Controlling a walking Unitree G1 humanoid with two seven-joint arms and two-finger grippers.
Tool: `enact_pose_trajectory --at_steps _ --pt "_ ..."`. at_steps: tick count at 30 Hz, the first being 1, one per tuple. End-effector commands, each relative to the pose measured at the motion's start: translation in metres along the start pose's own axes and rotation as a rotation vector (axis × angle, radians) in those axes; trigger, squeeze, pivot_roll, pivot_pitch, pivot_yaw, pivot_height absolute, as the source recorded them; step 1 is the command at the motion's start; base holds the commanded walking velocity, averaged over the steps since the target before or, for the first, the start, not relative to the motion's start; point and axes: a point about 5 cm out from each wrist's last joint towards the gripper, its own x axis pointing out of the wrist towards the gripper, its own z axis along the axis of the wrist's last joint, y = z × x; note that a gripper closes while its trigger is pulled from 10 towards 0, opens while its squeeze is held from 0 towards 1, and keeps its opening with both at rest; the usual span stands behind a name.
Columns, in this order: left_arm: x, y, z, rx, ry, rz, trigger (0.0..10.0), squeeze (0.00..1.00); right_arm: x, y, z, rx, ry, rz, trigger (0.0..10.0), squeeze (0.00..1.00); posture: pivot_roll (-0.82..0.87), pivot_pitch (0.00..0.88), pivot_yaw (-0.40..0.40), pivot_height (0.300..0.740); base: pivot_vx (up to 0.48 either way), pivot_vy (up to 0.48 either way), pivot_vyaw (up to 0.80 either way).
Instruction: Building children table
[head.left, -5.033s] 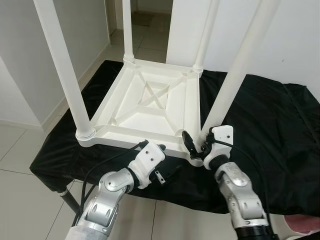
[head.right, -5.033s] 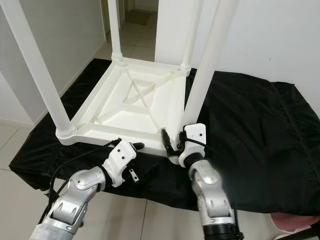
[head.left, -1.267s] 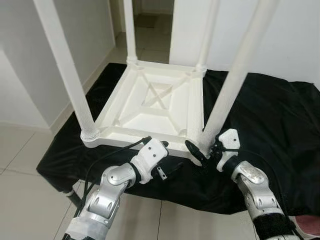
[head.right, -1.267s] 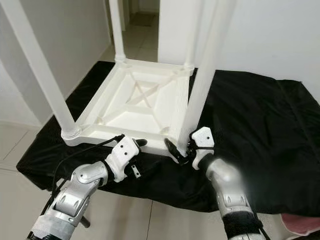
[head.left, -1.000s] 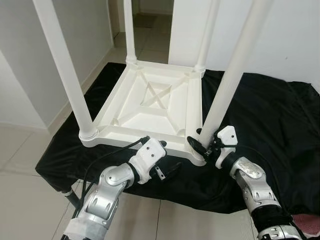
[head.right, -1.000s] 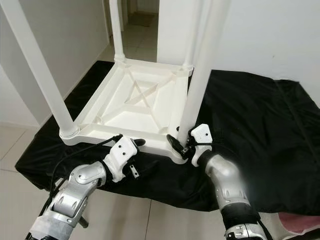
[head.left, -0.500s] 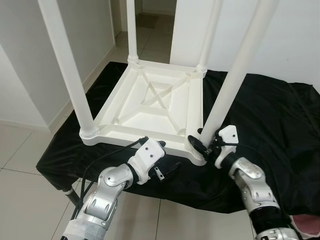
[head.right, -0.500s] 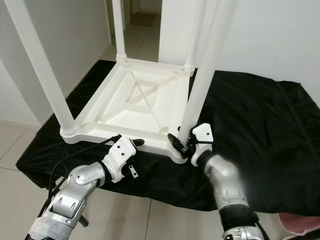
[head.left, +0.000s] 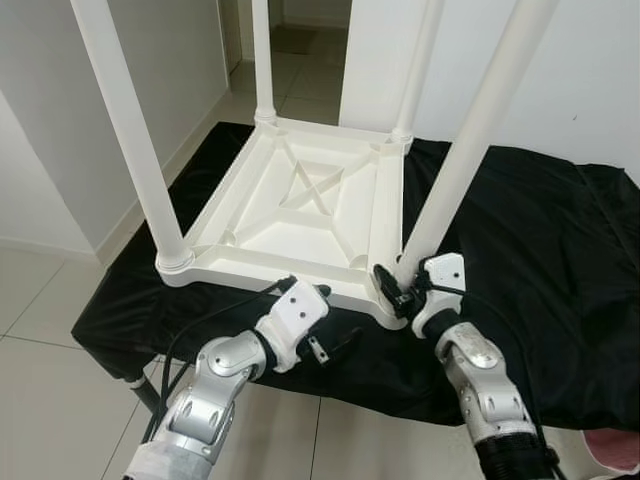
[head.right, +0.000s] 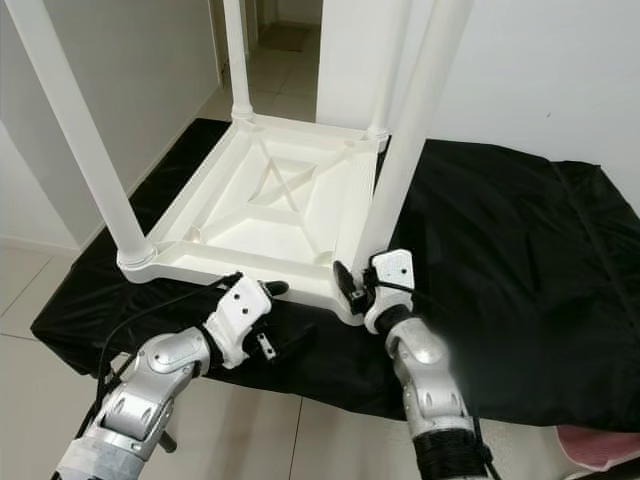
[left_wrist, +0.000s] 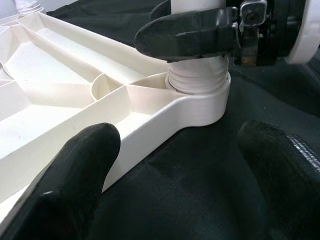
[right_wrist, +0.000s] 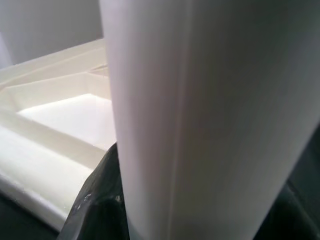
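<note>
The white children's table (head.left: 300, 215) lies upside down on a black cloth (head.left: 520, 230), its legs pointing up. My right gripper (head.left: 400, 290) is shut round the base of the near right leg (head.left: 470, 140), just above its socket (left_wrist: 197, 82); the right wrist view has that leg (right_wrist: 200, 115) close between the fingers (right_wrist: 100, 200). My left gripper (head.left: 335, 315) is open at the table's front rim, low by the cloth. Its two fingers (left_wrist: 75, 175) spread wide, one by the rim and one over the cloth, holding nothing.
The cloth-covered stand ends just in front of my arms, with pale tiled floor (head.left: 60, 330) below and to the left. White walls and a doorway (head.left: 300, 30) stand behind. A pink thing (head.left: 615, 450) lies at the lower right. A black cable (head.left: 190, 340) loops along my left arm.
My right gripper has stayed at the base of the near right leg, moving down slightly. The left gripper has kept its place by the front rim.
</note>
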Motion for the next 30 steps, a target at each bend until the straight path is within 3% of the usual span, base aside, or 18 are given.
enact_pose_trajectory --at_steps 1,2,4,9,17,18,21,27,28,29,30 --pt "-0.001 0.003 -0.002 -0.013 0.008 0.079 10.0 0.00 -0.001 -0.002 0.006 0.012 -0.016 -0.096 10.0 0.00 -0.01 0.000 -0.029 0.740 0.000 0.000 0.00" --pt "-0.001 0.003 -0.002 -0.013 0.008 0.079 10.0 0.00 -0.001 -0.002 0.006 0.012 -0.016 -0.096 10.0 0.00 -0.01 0.000 -0.029 0.740 0.000 0.000 0.00" --pt "-0.001 0.003 -0.002 -0.013 0.009 0.080 10.0 0.00 -0.002 0.005 0.003 0.045 -0.005 -0.225 10.0 0.00 0.00 0.001 -0.030 0.740 0.000 0.000 0.00" --pt "-0.003 0.002 -0.002 -0.012 0.014 0.081 10.0 0.00 0.002 0.028 0.003 0.090 0.008 -0.250 10.0 0.00 0.00 0.000 -0.030 0.740 0.000 0.000 0.00" --pt "-0.004 0.003 -0.002 -0.009 0.013 0.084 10.0 0.00 0.001 0.027 0.003 0.107 0.020 -0.229 10.0 0.00 0.01 0.000 -0.034 0.740 0.000 0.000 0.00" --pt "-0.003 0.003 -0.001 -0.008 0.010 0.086 10.0 0.00 0.000 0.030 0.007 0.132 -0.004 -0.173 10.0 1.00 0.01 0.000 -0.034 0.740 0.000 0.000 0.00" --pt "-0.003 0.004 0.000 -0.008 0.008 0.087 10.0 0.00 0.000 0.032 0.011 0.151 -0.036 -0.123 10.0 1.00 0.01 0.000 -0.034 0.740 0.000 0.000 0.00" --pt "-0.002 0.002 0.000 -0.008 0.003 0.084 10.0 0.00 0.000 0.023 0.016 0.089 -0.044 -0.104 10.0 1.00 0.01 0.000 -0.040 0.740 0.000 0.000 0.00" --pt "-0.002 0.001 0.000 -0.009 0.002 0.083 10.0 0.00 -0.002 0.020 0.017 0.092 -0.048 -0.084 10.0 0.76 0.01 0.000 -0.042 0.740 0.000 0.000 0.00" --pt "-0.002 0.001 0.000 -0.009 0.002 0.083 10.0 0.00 -0.002 0.020 0.017 0.092 -0.048 -0.084 10.0 0.76 0.01 0.000 -0.042 0.740 0.000 0.000 0.00" --pt "-0.002 0.000 0.001 -0.011 0.001 0.081 10.0 0.00 -0.008 0.014 0.019 0.093 -0.059 -0.011 10.0 0.00 0.01 0.000 -0.045 0.740 0.000 0.000 0.00"
